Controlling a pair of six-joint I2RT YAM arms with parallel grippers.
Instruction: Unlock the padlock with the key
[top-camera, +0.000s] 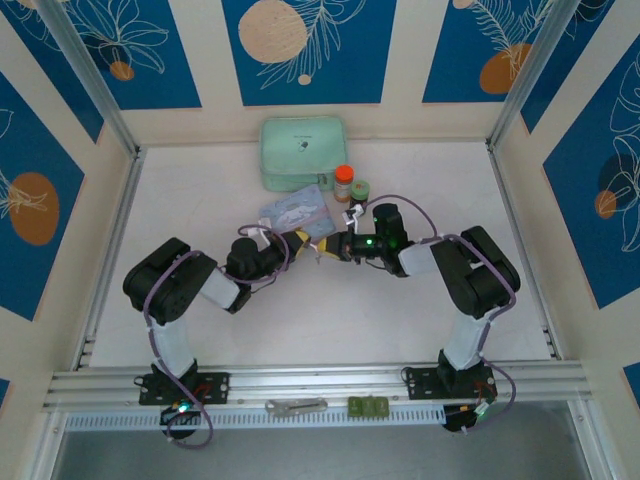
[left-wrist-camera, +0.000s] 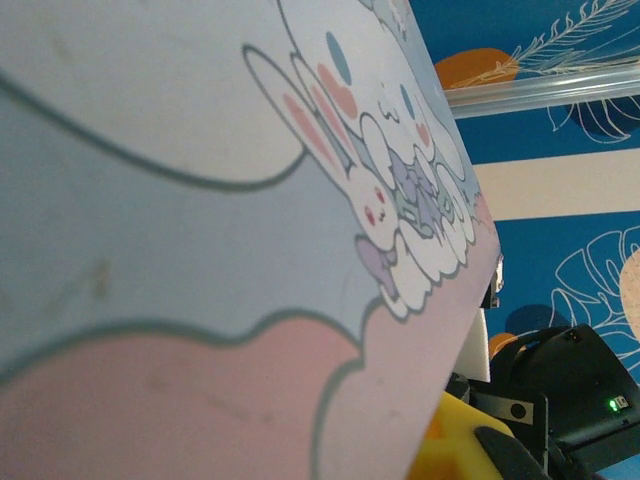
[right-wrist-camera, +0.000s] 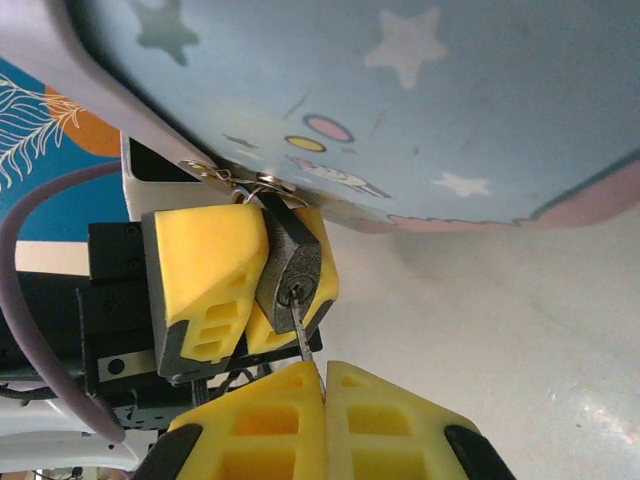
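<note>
Right wrist view: right hand (right-wrist-camera: 322, 372) pinches the key (right-wrist-camera: 303, 338), its tip seated in the padlock (right-wrist-camera: 292, 270); left hand (right-wrist-camera: 262, 288), facing it, clamps the padlock just under the blue tin (right-wrist-camera: 420, 100).

My left arm (top-camera: 175, 285) rises from 7 o'clock and my right arm (top-camera: 475, 275) from 5 o'clock, elbows wide, forearms folding inward to mid-table. My left gripper (top-camera: 303, 245) points toward 3 o'clock, its yellow fingers (right-wrist-camera: 205, 265) clamped on the padlock (right-wrist-camera: 290, 265). My right gripper (top-camera: 333, 247) faces 9 o'clock, pinched tight on the key (right-wrist-camera: 303, 335).
</note>
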